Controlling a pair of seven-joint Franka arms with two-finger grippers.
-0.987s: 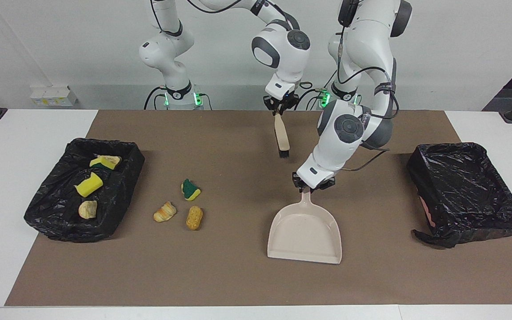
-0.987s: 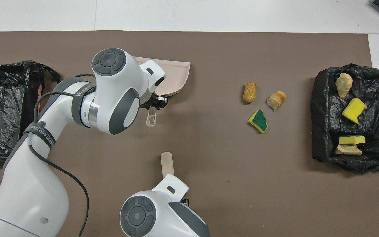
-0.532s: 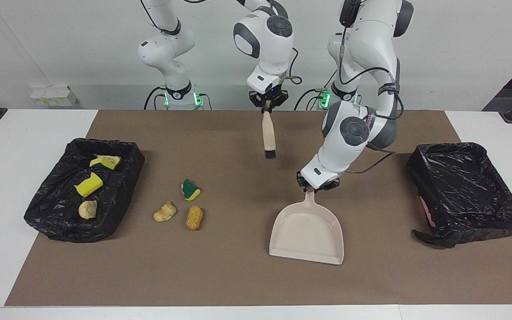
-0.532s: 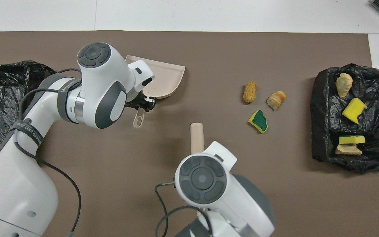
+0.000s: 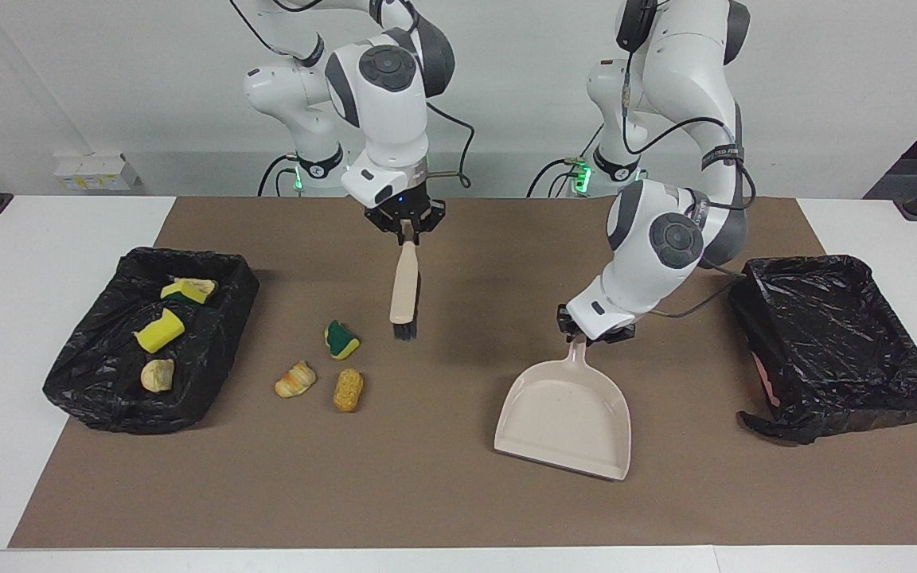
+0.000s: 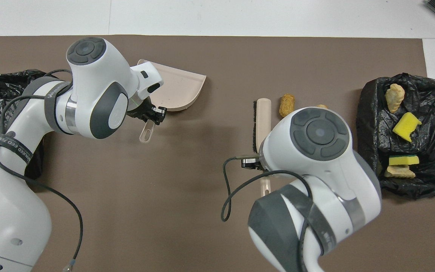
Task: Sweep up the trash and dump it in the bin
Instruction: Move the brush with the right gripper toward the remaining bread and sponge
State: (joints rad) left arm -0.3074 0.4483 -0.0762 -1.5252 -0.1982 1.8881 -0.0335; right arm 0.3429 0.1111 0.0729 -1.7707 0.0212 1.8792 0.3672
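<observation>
Mid-bench, on brown mat: right gripper [image 5: 407, 228] clamps beige brush [image 5: 404, 293] beside loose trash scraps [image 5: 331, 371]; left gripper [image 5: 591, 334] grips beige plastic dustpan [image 5: 566, 418]. More scraps inside black-lined bin [image 5: 212, 350] at right arm's end.

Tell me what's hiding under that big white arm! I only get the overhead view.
Observer: The green-and-yellow sponge piece lies on the mat there.
Operator: Is more trash hiding too?
Observer: Yes, a striped pastry piece, almost all covered for you, lies beside the golden pastry piece that you can see.
Operator: Is the brush lying flat?
Observer: No. The right gripper is shut on the handle of the brush, which hangs with its bristles down, close beside the sponge piece, toward the left arm's end of the table.
</observation>
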